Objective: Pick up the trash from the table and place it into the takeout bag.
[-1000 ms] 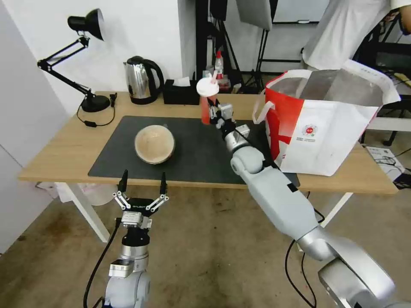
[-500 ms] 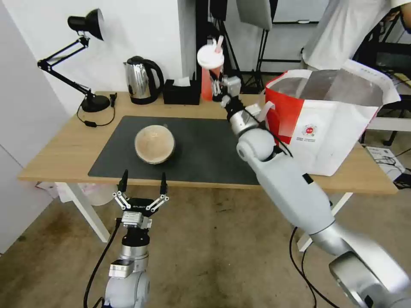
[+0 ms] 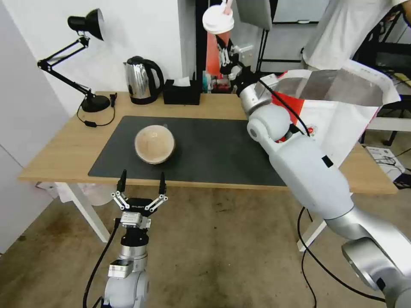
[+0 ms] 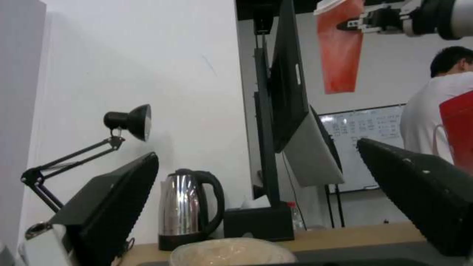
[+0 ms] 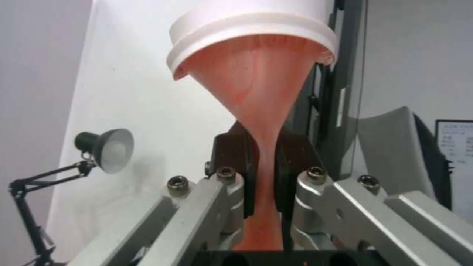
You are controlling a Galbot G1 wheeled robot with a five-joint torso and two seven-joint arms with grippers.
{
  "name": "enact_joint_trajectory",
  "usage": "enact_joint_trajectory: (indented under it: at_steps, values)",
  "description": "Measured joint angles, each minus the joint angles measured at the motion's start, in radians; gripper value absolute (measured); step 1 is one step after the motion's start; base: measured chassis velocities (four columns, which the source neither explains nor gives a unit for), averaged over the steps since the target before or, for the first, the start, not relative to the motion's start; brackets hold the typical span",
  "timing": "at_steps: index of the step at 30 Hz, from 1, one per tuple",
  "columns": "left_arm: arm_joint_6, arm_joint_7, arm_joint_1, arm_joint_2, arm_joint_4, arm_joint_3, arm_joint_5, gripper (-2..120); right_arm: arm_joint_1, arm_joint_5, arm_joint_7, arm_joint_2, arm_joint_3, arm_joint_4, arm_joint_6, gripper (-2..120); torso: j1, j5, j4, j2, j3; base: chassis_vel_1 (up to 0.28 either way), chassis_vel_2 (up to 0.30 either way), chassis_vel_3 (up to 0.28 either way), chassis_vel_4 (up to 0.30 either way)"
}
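My right gripper [image 3: 221,53] is shut on the red drink cup [image 3: 213,49], squeezing its body flat, and holds it high above the back of the table [image 3: 60,145], just left of the takeout bag [image 3: 351,102]. The cup's white lid [image 3: 218,19] is on top with a straw stub. In the right wrist view the cup [image 5: 258,96] is pinched between the black fingers [image 5: 236,159]. The beige bowl [image 3: 154,143] sits on the dark mat [image 3: 214,149]. My left gripper [image 3: 141,182] waits open in front of the table's front edge. The left wrist view shows the bowl rim [image 4: 231,253] and the raised cup [image 4: 340,51].
A steel kettle [image 3: 141,80], a black tissue box [image 3: 181,93] and a black desk lamp [image 3: 81,55] stand along the back of the table. Tripods and a person in white are behind the bag. Cables hang by the right table leg.
My right arm has lifted the red cup from just above the mat to high over the table's back edge, moving up and slightly toward the bag. The left arm has not moved.
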Motion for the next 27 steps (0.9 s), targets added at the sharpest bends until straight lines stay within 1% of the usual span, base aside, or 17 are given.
enact_joint_trajectory:
  at_steps: [4,10,13,15,18,20,27]
  values:
    - [0.001,0.0,-0.001,0.0,0.0,0.0,0.0,100,0.0,0.0,0.007,-0.014,0.012,0.013,-0.015,6,0.0,0.0,-0.0001,0.0,0.0,0.0,0.0,0.0,0.0]
    - [0.006,0.0,-0.001,0.0,0.0,0.003,0.0,100,-0.024,0.008,0.022,-0.08,0.08,0.057,-0.045,6,0.0,0.0,-0.0002,0.0,0.0,0.0,0.0,0.0,0.0]
    - [0.007,0.0,-0.001,0.0,0.0,0.004,0.0,100,-0.031,0.012,0.022,-0.096,0.099,0.062,-0.046,6,0.0,0.0001,-0.0002,0.0,0.0,0.0,0.0,0.0,0.0]
    - [0.01,0.0,-0.002,0.0,0.0,0.005,0.001,100,-0.046,0.018,0.021,-0.125,0.137,0.066,-0.046,6,0.0,0.0001,-0.0001,0.0,0.0,0.0,0.0,0.0,0.0]
    - [0.012,0.0,-0.003,0.0,-0.001,0.007,0.002,100,-0.056,0.021,0.021,-0.141,0.157,0.068,-0.046,6,0.0,0.0001,-0.0001,0.0,0.0,0.0,0.0,0.0,0.0]
    - [0.015,0.0,-0.005,0.0,-0.003,0.008,0.003,100,-0.07,0.024,0.02,-0.168,0.182,0.072,-0.046,6,0.0,-0.0001,-0.0001,0.0,0.0,0.0,0.0,0.0,0.0]
    - [0.019,0.0,-0.007,0.0,-0.007,0.007,0.004,100,-0.109,0.028,0.019,-0.22,0.217,0.087,-0.043,6,0.0,0.0,-0.0001,0.0,0.0,0.0,0.0,0.0,0.0]
